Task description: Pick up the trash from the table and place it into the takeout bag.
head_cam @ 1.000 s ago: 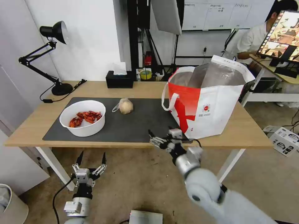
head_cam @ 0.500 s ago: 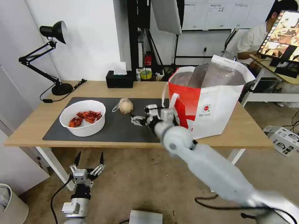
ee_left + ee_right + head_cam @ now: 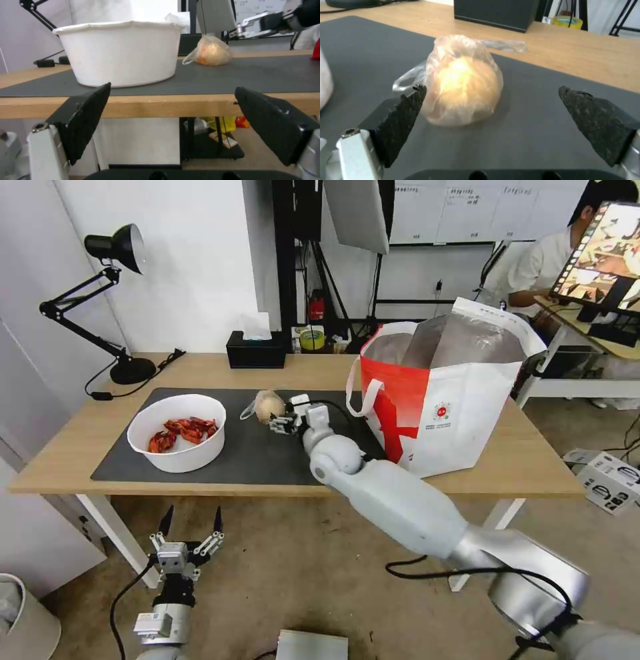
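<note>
A small knotted clear bag with a beige lump lies on the dark grey mat near the table's middle. My right gripper is open just beside it, low over the mat, with the bag ahead between the jaws but apart from them. The white bowl of red crayfish shells stands at the mat's left end. The takeout bag stands open on the right of the table. My left gripper is open in front of the table's front edge.
A black desk lamp stands at the back left and a black tissue box at the back edge, with a yellow tape roll behind it. A white bin and a cardboard box sit on the floor.
My right arm has swung from the table's front edge, over the mat and leftwards, to the knotted bag. The left gripper has shifted slightly.
</note>
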